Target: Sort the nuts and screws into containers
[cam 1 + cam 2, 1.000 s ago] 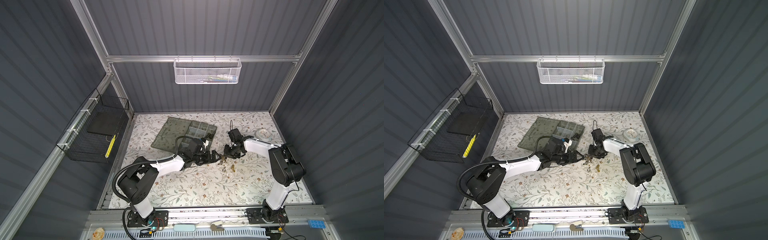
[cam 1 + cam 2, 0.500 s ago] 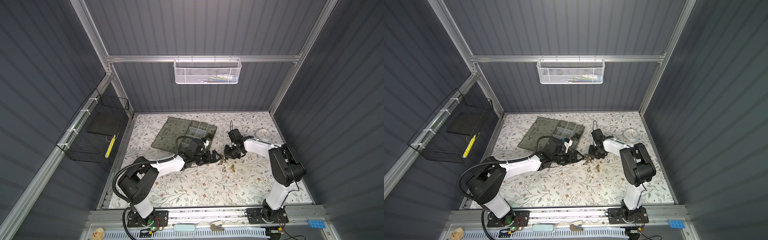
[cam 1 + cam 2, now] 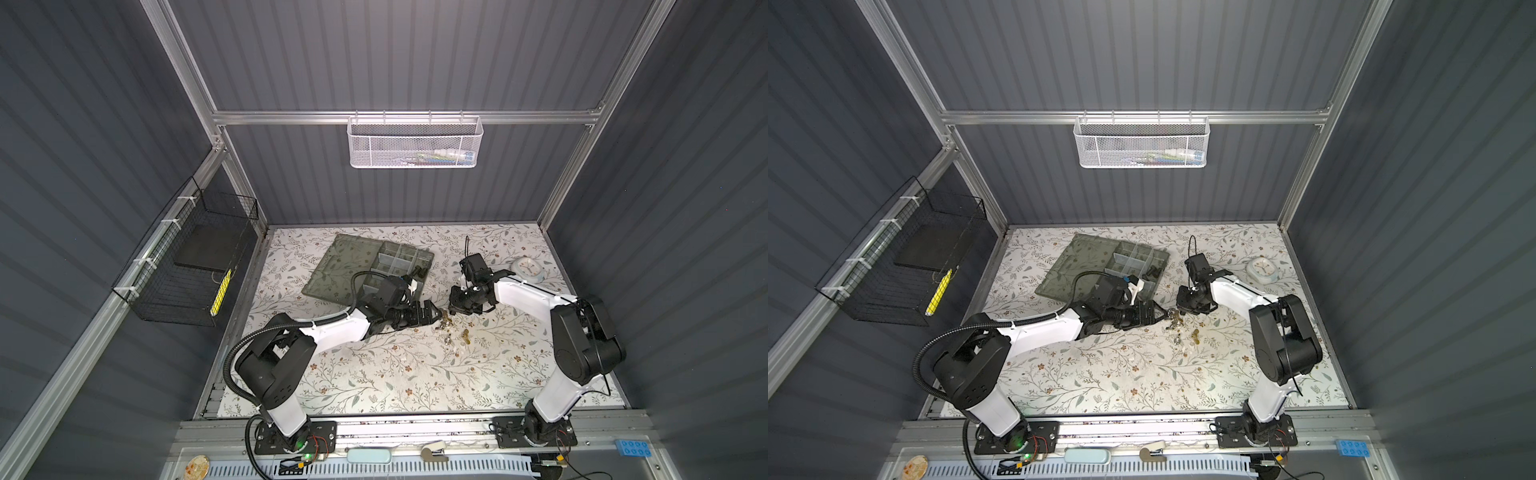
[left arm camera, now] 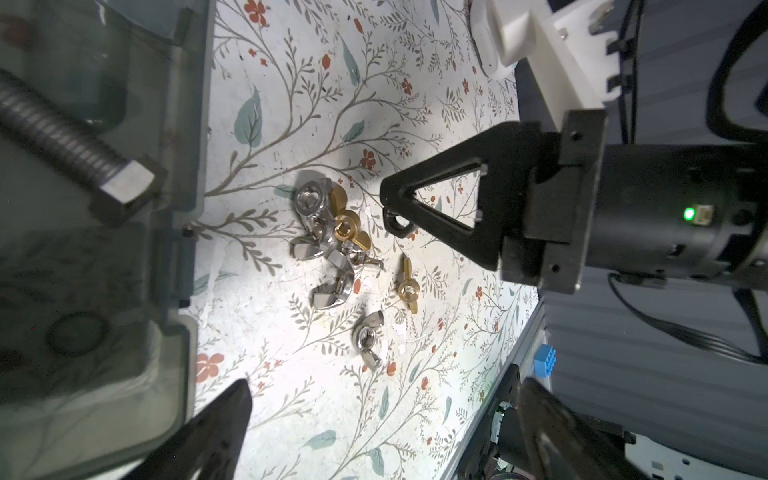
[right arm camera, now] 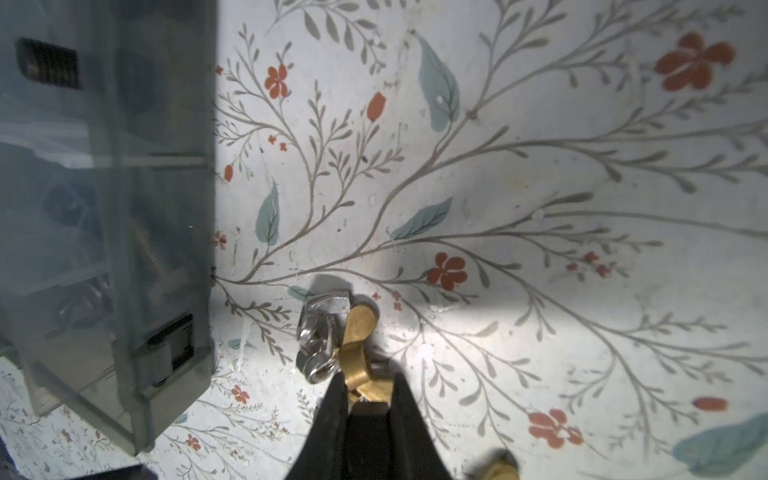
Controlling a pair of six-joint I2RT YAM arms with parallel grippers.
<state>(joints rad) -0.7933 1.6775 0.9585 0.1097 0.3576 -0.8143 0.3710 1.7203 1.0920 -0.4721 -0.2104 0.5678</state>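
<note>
**A:** What carries it all?

**B:** A floral-printed table [image 3: 374, 374]. The left arm [image 3: 332, 328] lies low and stretched toward its middle. The right arm [image 3: 523, 295] bends in from the opposite side.

**A:** And the containers?

**B:** The organiser box [image 3: 401, 264] sits toward the back of the table, left of centre. Its lid [image 3: 345, 266] is folded back flat beside the compartments. In the left wrist view a silver screw [image 4: 54, 129] lies inside a compartment at the box's corner.

**A:** The left tool?

**B:** The left tool [image 4: 382, 386] has its fingers spread wide with nothing between them. It sits low over the table, just beside the heap on the box's side.

**A:** The right one?

**B:** The right tool [image 5: 368, 397] is drawn in to a narrow gap and pinches a small dark nut [image 5: 357, 340]. I cannot tell whether that nut is clear of the table.

**A:** Where are the nuts?

**B:** The nuts [image 4: 328, 237] lie in a small heap on the bare table, near the box's corner and between the two tools. They are mostly silver winged ones lying against each other, and a brass one touches them. A lone brass nut [image 4: 407, 286] and a lone silver nut [image 4: 368, 336] lie singly close by, toward the table's front.
</note>
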